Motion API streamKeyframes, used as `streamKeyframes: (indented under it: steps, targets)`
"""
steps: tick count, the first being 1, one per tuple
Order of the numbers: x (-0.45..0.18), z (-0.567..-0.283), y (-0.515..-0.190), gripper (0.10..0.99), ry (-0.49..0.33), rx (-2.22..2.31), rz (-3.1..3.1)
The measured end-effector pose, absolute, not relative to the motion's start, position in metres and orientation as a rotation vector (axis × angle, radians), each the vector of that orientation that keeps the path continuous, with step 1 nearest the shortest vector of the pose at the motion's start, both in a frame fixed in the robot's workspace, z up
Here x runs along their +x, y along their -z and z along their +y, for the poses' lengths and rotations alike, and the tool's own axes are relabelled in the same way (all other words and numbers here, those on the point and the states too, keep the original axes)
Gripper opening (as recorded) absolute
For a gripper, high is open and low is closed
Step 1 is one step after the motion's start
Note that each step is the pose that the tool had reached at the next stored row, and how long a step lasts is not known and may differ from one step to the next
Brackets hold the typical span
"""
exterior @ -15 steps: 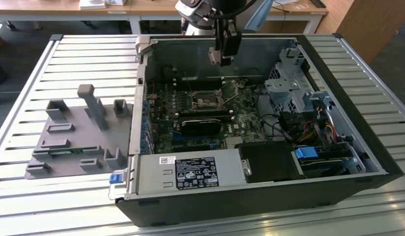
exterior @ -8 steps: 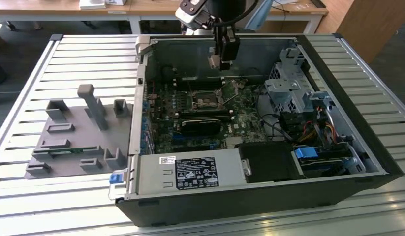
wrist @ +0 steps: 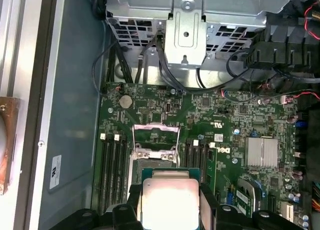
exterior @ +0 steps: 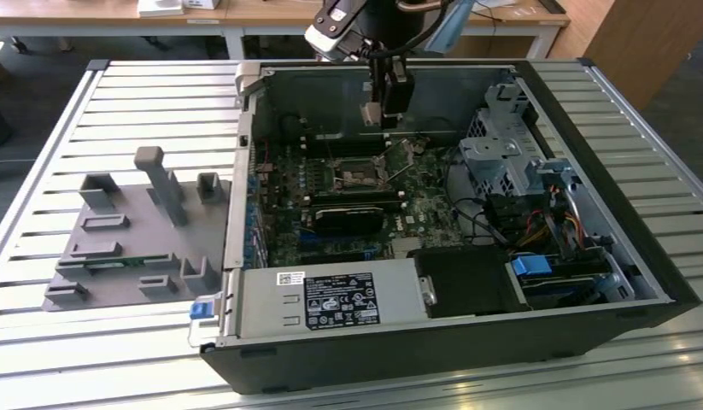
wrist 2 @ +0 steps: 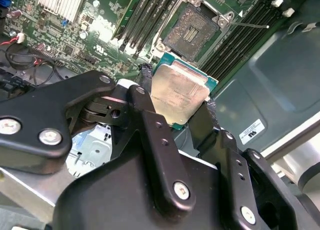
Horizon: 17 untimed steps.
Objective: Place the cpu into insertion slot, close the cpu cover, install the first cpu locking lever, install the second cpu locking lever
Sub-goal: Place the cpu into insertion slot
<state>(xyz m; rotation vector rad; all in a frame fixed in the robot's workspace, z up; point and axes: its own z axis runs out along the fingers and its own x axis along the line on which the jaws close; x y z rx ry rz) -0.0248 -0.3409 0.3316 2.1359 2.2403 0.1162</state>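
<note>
Cpu [wrist 2: 181, 89] gripped by two opposite edges in clenched pincer [wrist 2: 176, 95], metal top up, held level in air over motherboard [wrist: 220, 112], not yet touching insertion slot [wrist 2: 192, 32], slot uncovered below and just beyond chip's forward edge in the second wrist view, square sides roughly parallel.

The cpu [wrist 2: 180, 92] has a dull, smooth, silvery metal top.

A pale slatted aluminium table [exterior: 135, 102] spans the exterior view. Beyond it, at twelve o'clock, stands a light wooden desk with white legs [exterior: 272, 12]. A brown wooden cabinet [exterior: 653, 43] is at two o'clock, and dark grey floor [exterior: 43, 73] at ten o'clock.
</note>
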Motion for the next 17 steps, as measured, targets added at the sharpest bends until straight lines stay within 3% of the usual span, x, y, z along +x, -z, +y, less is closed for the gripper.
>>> streamKeyframes:
  steps: [17]
  targets:
    - [-0.026,-0.34,-0.311,0.541,-0.107,2.135,2.251]
